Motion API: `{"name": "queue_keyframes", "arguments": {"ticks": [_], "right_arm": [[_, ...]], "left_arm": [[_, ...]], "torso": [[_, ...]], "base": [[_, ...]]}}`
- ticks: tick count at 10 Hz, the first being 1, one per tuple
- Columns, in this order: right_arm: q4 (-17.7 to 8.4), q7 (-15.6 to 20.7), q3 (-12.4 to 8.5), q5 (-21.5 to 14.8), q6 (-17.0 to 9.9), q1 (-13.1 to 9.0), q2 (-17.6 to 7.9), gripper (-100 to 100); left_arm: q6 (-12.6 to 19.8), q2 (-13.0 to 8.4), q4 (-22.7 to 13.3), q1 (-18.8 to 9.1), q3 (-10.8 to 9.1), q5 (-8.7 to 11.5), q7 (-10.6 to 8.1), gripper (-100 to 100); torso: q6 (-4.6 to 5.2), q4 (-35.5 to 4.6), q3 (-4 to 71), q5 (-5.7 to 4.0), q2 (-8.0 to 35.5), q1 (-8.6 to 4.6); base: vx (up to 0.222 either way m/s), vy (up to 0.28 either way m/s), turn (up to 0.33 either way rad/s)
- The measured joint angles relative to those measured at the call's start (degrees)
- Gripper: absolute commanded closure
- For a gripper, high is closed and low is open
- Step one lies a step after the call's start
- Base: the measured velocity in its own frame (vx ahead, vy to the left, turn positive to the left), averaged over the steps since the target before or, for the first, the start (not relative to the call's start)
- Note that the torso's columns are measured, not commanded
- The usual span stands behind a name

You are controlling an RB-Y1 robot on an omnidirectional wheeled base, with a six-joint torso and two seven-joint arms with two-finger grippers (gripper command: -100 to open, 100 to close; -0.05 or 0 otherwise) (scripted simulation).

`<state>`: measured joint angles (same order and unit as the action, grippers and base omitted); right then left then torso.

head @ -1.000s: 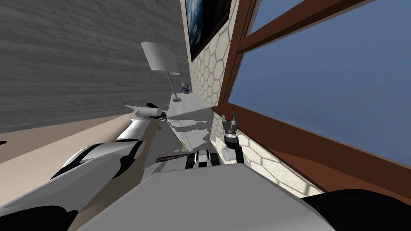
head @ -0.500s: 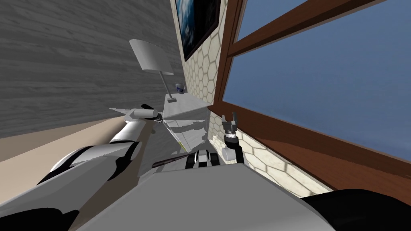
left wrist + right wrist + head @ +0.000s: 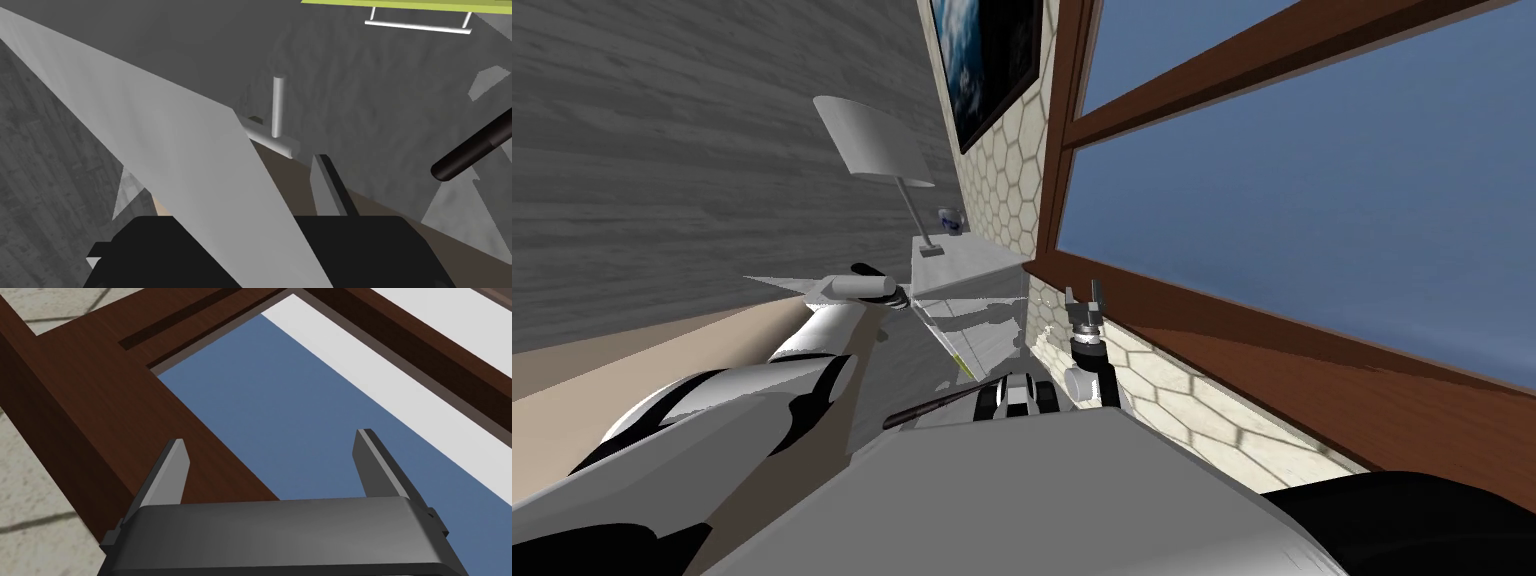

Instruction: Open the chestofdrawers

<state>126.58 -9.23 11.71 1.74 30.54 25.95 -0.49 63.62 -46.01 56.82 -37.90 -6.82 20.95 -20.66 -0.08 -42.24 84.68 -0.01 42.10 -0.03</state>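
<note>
L gripper [image 3: 272, 159] near drawer handle [image 3: 278, 107]

The cup [image 3: 949, 217] on the chest of drawers [image 3: 967, 268] is too small to read; a pale panel [image 3: 165, 150] at its front covers half the left gripper [image 3: 280, 167].

**A corner room with a wide window**

We face a corner. On our left a grey, wood-grained wall [image 3: 662, 130] runs down to a beige floor [image 3: 612, 365]. On our right a pale wall of hexagon tiles [image 3: 1007, 180] carries a dark picture [image 3: 984, 60] and a wide window [image 3: 1312, 190] in a thick brown wooden frame [image 3: 1232, 330], showing flat blue. Near the corner stands a lamp [image 3: 874, 142] with a white shade.
</note>
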Motion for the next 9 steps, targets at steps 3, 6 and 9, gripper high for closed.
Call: {"name": "queue_keyframes", "arguments": {"ticks": [3,6,9], "right_arm": [[0.0,0.0,0.0,0.0,0.0,0.0,0.0,0],[0.0,0.0,0.0,0.0,0.0,0.0,0.0,0],[0.0,0.0,0.0,0.0,0.0,0.0,0.0,0]], "left_arm": [[1.4,1.5,2.2,-1.3,1.74,0.3,0.40,100],[3.4,2.5,5.4,-1.6,2.85,1.0,0.67,100],[4.4,3.6,7.0,-2.1,3.94,0.8,0.40,-100]], "torso": [[0.14,0.0,-0.1,0.00,0.1,-0.02],[0.07,-0.1,-0.2,0.02,0.2,0.06],[0.09,-0.1,-0.2,0.03,0.3,0.08]], "base": [[0.059,-0.030,0.187],[0.049,-0.024,0.246],[0.027,-0.003,0.018]]}}
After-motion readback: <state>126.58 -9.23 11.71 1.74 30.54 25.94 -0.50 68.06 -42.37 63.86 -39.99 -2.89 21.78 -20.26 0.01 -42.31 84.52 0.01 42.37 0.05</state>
